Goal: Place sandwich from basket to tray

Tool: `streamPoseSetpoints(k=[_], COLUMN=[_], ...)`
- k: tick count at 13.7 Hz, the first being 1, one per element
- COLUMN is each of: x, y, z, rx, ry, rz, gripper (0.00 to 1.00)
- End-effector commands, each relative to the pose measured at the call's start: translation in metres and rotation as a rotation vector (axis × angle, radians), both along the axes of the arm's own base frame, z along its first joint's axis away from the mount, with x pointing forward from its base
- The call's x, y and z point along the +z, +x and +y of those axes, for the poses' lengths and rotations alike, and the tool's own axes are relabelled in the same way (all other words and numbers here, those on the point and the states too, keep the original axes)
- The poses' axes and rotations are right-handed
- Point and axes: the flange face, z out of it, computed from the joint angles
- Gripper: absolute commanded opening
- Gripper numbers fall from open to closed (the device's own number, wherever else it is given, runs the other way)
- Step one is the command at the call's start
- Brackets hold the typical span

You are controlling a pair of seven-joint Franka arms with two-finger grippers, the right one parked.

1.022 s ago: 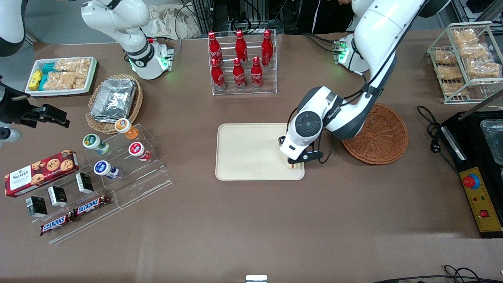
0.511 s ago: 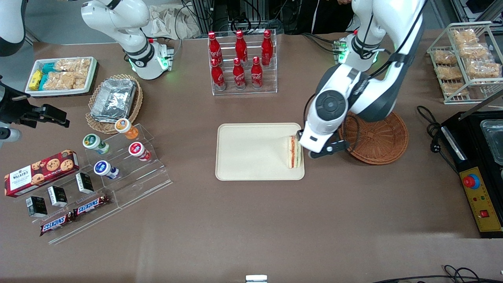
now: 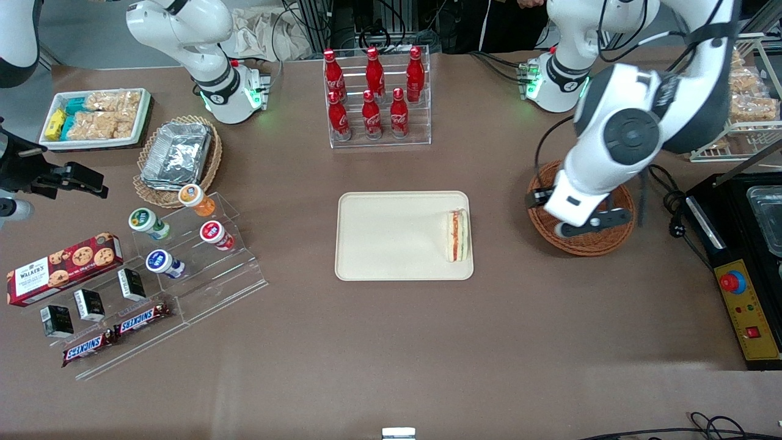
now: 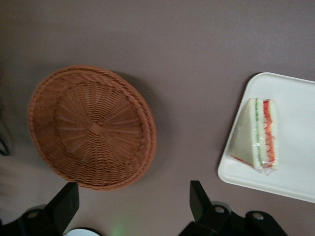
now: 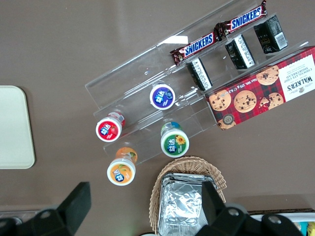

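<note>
On the parked arm's end of the table, a white tray (image 3: 95,116) holds snack packs, and nearer the front camera a cookie box (image 3: 64,267) lies beside a clear stepped stand (image 3: 183,275) carrying small round cups and two Snickers bars (image 3: 116,333). A tan wicker basket of foil containers (image 3: 177,156) sits between the white tray and the stand. At the table's middle, a clear rack of red bottles (image 3: 376,95) stands farther from the front camera than the tray (image 3: 391,235). The sandwich (image 3: 457,235) lies on the tray, at the edge toward the working arm's end, its red and green filling showing; the wrist view shows it (image 4: 258,135) close to a rounded corner of the tray (image 4: 290,147). The basket (image 3: 583,244) rests on the table beside the tray, well apart from the sandwich, and in the wrist view it (image 4: 91,128) holds nothing. The gripper (image 3: 553,211) hangs above the basket, its fingers (image 4: 199,201) spread wide with nothing between them. A wire rack of snack bags (image 3: 742,104) stands at the working arm's end.
</note>
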Motion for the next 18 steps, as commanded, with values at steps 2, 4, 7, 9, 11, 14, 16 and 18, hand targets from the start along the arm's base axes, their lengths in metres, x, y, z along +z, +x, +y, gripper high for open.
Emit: streamPoseSetpoints(k=[2,4,7,9,11,14,16,18], x=[0.031,0.044,0.056,0.064,0.072,0.091,0.108,0.12], y=[-0.006,-0.003,-0.001,0.001,0.003,0.011,0.019,0.029], z=[0.057,0.089,0.139,0.163,0.172,0.176,0.175,0.183], rx=[-0.07,-0.096,-0.121,-0.13,-0.158,-0.16,-0.153,-0.146], ry=[-0.07,-0.092,-0.112,-0.117,-0.118,-0.095,-0.089,-0.094], rz=[-0.013,-0.033,-0.055,-0.072,-0.086,-0.126,-0.169,-0.199], gripper=[1.0,1.0,1.0,1.0,1.0,1.0,1.0,1.0])
